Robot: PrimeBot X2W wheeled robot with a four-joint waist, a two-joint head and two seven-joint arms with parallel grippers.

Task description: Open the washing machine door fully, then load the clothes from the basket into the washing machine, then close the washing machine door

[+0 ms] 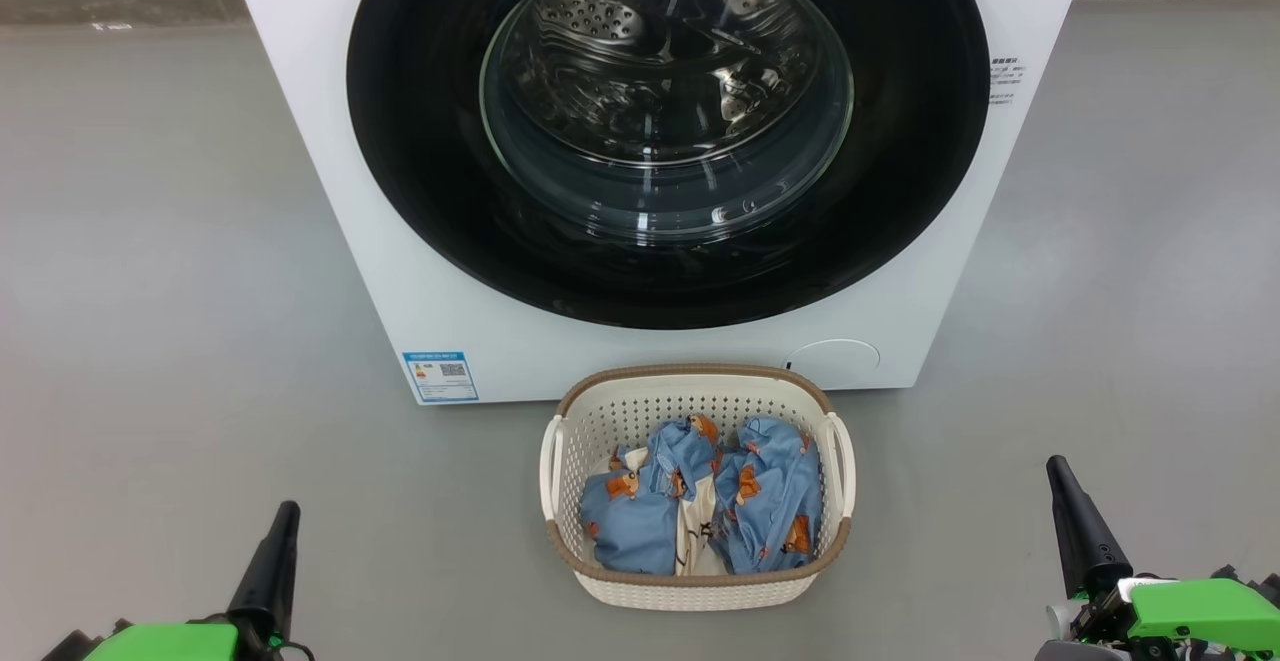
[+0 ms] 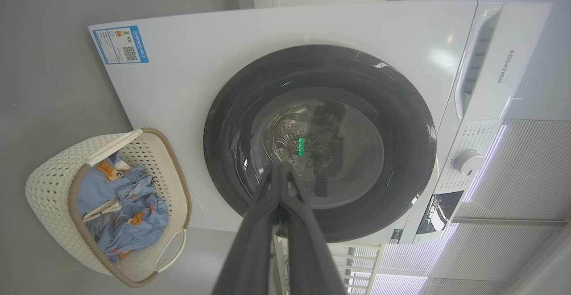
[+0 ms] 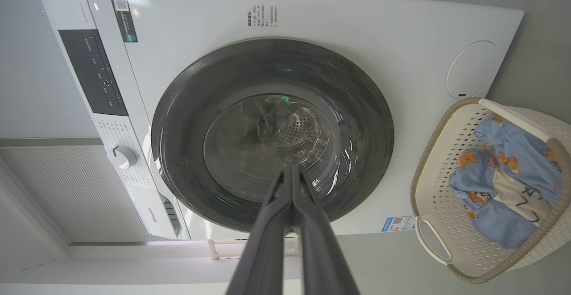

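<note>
The white washing machine (image 1: pixel 330 141) stands straight ahead, and its round black-rimmed door (image 1: pixel 420 141) sits flush against the front, shut. On the floor just before it stands the cream basket (image 1: pixel 700 589), holding light blue printed clothes (image 1: pixel 640 511) and a white piece. My left gripper (image 1: pixel 286 509) is low at the left and my right gripper (image 1: pixel 1056 463) low at the right; both are shut on nothing, well back from the basket. In the wrist views the left gripper (image 2: pixel 279 166) and the right gripper (image 3: pixel 292 168) point at the door (image 2: pixel 232 121) (image 3: pixel 187 107), their fingertips pressed together.
Bare grey floor (image 1: pixel 150 291) spreads on both sides of the machine and around the basket. A blue label sticker (image 1: pixel 440 376) and a round lower flap (image 1: pixel 835 361) mark the machine's front. A control panel with a dial (image 2: pixel 466 161) sits along its top.
</note>
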